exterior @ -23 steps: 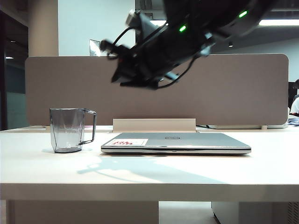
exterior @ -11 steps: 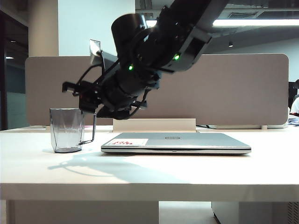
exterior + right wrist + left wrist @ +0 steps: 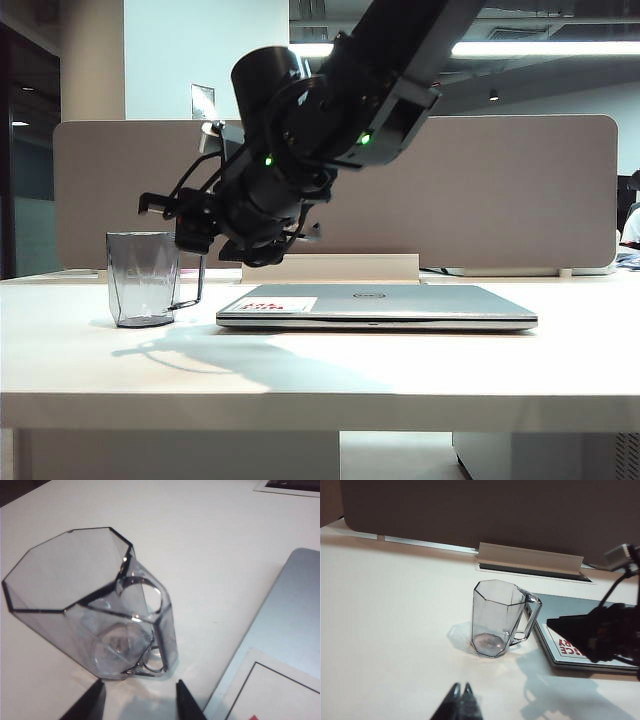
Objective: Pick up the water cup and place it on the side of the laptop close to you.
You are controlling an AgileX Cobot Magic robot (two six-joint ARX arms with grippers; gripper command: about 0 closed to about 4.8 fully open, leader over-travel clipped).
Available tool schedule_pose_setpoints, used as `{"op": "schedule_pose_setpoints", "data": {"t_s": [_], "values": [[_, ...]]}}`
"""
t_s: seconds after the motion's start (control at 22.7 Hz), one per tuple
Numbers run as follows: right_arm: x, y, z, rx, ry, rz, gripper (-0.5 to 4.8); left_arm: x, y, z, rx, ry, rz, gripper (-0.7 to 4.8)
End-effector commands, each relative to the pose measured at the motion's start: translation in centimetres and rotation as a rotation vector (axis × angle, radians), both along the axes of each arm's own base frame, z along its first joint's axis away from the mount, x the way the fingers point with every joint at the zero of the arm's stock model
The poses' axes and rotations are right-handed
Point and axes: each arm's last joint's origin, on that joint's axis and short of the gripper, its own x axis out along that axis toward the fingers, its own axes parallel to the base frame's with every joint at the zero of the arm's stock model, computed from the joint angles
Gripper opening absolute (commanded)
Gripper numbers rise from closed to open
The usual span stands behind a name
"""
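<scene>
Pale desk (image 3: 400, 375), grey partition (image 3: 520, 190) behind. Cup (image 3: 143, 278): clear smoky plastic, faceted, empty, upright on the desk just beside the closed laptop (image 3: 400, 305), handle (image 3: 192, 272) toward the laptop. Likely light, rigid, smooth-walled and easily tipped or slid; the handle loop or the rim wall looks the surest hold, the tapering body the least. Right gripper (image 3: 139, 700): fingers partly open, nothing between them, poised just above the cup's handle side. Left gripper (image 3: 461, 700): fingertips pressed together, empty, well apart from the cup.
</scene>
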Motion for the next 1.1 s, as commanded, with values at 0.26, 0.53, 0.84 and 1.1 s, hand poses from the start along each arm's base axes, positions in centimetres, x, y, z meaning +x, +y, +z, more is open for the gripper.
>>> {"op": "schedule_pose_setpoints", "data": {"t_s": [0.26, 0.53, 0.84, 1.1], "values": [[1.6, 1.4, -0.1, 0.044, -0.019, -0.011, 1.94, 0.0, 0.0, 0.2, 0.007, -0.017, -0.001, -0.04], [2.8, 1.7, -0.6, 0.044, -0.021, -0.031, 1.92, 0.0, 0.0, 0.2, 0.007, -0.017, -0.001, -0.04], [4.2, 0.8, -0.9, 0.077, -0.001, -0.094, 1.87, 0.0, 0.0, 0.2, 0.007, -0.017, -0.001, -0.04], [4.7, 0.4, -0.9, 0.093, -0.010, -0.103, 1.46, 0.0, 0.0, 0.2, 0.007, -0.017, -0.001, -0.04]]}}
